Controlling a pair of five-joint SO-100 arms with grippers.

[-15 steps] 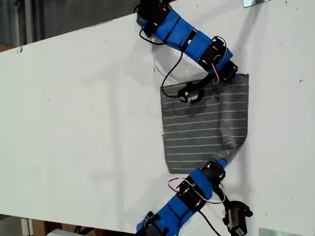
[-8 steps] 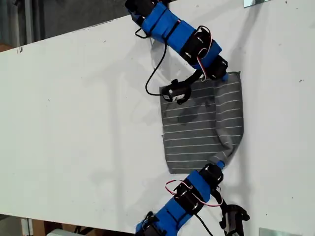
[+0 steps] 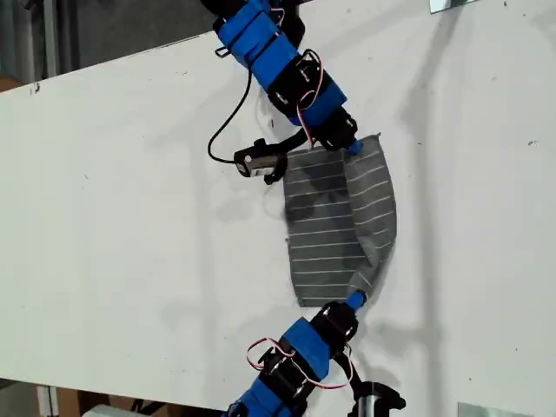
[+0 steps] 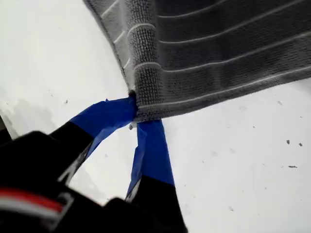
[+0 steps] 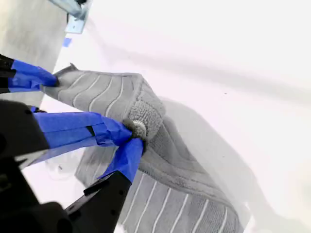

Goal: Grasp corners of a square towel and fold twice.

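The dark grey striped towel (image 3: 317,252) lies on the white table, and its right side in the exterior view is lifted and carried over the rest as a raised flap (image 3: 373,191). My first gripper (image 3: 352,146) comes in from the top of the exterior view. It is shut on the flap's upper corner (image 4: 141,109), with the towel (image 4: 218,53) spreading beyond the blue fingers. My second gripper (image 3: 355,301) reaches in from the bottom of the exterior view. It is shut on the flap's lower corner (image 5: 142,121), which is bunched at the pinch. The first gripper (image 5: 46,80) also shows in the second wrist view.
The white table (image 3: 130,217) stretches wide toward the exterior view's left. Metal brackets sit at the exterior view's top right (image 3: 452,4) and bottom right (image 3: 486,410). A black cable (image 3: 228,139) loops beside the first arm. Grey floor lies past the table's far edge.
Both arms have moved toward the exterior view's left, each keeping its corner. The lifted flap now covers more of the flat layer, and the towel's outline is narrower.
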